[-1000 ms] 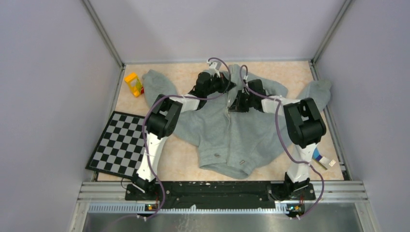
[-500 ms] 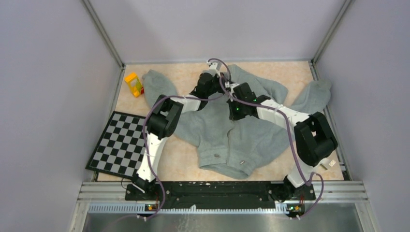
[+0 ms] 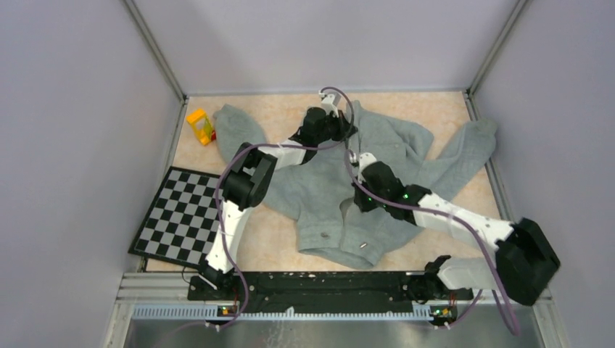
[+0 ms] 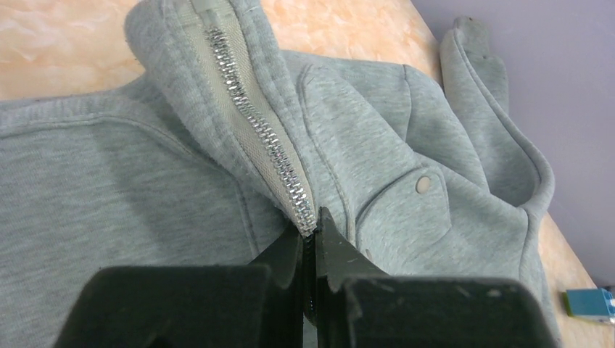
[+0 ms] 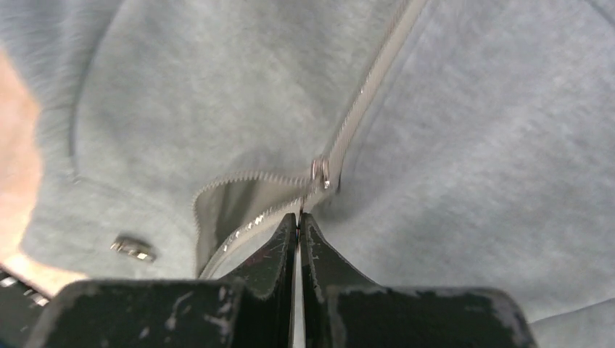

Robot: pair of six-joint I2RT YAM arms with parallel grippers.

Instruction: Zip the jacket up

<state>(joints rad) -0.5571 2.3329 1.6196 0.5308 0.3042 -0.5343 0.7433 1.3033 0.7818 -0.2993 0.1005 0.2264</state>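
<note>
The grey jacket (image 3: 391, 145) lies spread on the table, sleeves out to the far left and far right. My left gripper (image 3: 345, 130) is at the far end of the front opening. In the left wrist view it (image 4: 312, 230) is shut on the jacket's zipper edge, with the teeth (image 4: 268, 138) running away from the tips. My right gripper (image 3: 360, 203) is over the jacket's middle. In the right wrist view it (image 5: 299, 216) is shut just below the zipper slider (image 5: 321, 172), apparently pinching its pull. The zipper is closed beyond the slider and open on the gripper's side.
A checkerboard (image 3: 181, 217) lies at the left. A yellow toy (image 3: 199, 125) stands at the far left by a sleeve. A small blue object (image 4: 589, 301) sits on the table past the jacket. Metal snaps (image 5: 134, 248) (image 4: 423, 185) dot the fleece.
My right gripper has travelled along the zipper toward the near edge, and its elbow has swung out to the right. The left gripper has stayed at the far end.
</note>
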